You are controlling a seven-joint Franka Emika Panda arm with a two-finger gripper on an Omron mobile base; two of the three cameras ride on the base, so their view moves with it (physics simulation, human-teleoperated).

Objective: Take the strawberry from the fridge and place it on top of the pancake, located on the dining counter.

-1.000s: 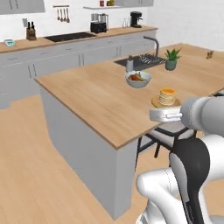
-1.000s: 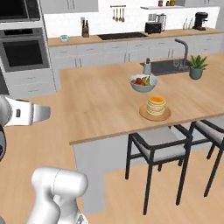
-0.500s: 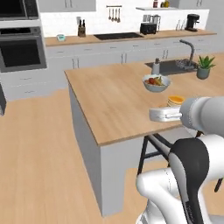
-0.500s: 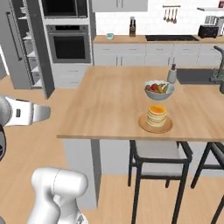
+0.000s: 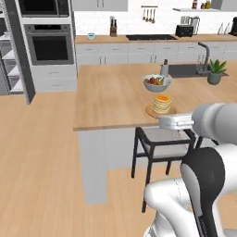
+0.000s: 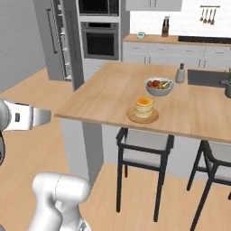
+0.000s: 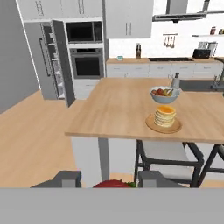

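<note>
In the hand view the strawberry shows as a small red berry held between my gripper's two dark tips, so the gripper is shut on it. The pancake is a golden stack on a tan plate, near the near edge of the light-wood dining counter. It lies ahead of the hand and to its right. The grey fridge stands far left with a door open and white shelves showing.
A grey bowl of fruit sits just behind the pancake, with a small bottle beyond it. Black stools stand under the counter's near edge. A wall oven and white cabinets line the back wall.
The whole scene has swung across both base views, so the base has moved; the fridge has come into view at left. The arm holds its pose and the gripper stays shut.
</note>
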